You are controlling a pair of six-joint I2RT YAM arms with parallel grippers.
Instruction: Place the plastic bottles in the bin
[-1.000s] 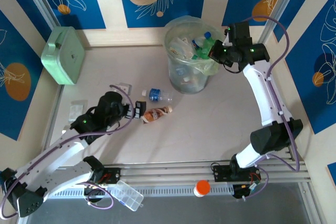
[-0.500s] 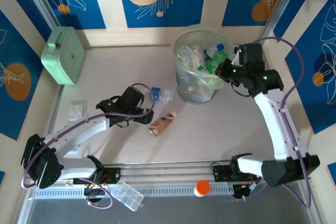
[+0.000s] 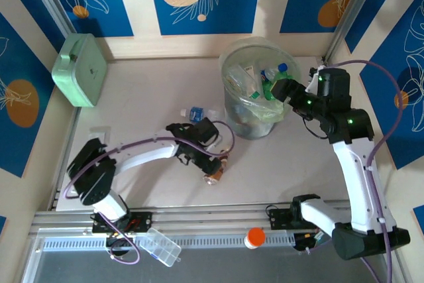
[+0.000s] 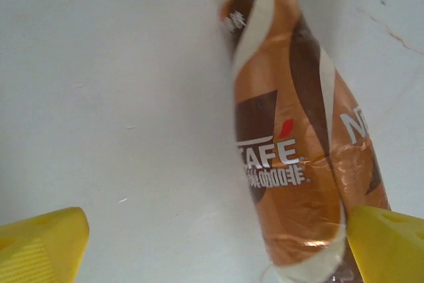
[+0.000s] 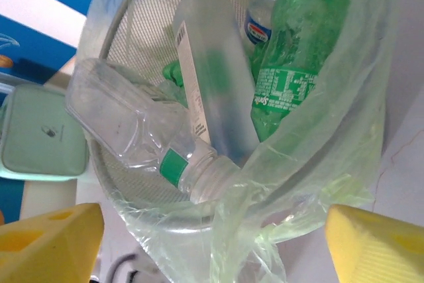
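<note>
Brown-and-orange labelled plastic coffee bottle lying flat on pale grey table, long axis crosswise to the wide-open, empty left gripper, off-centre beside one yellow finger. Nearer arm: left. Right gripper spread, empty, above translucent round lined bin holding bottles.

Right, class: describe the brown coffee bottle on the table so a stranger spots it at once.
Find the big translucent bin at the back of the table. Left of it two bottles lie flat. Yours is the nearer bottle, wrapped in a brown-and-orange coffee label; the other bottle is clear with blue.
</note>
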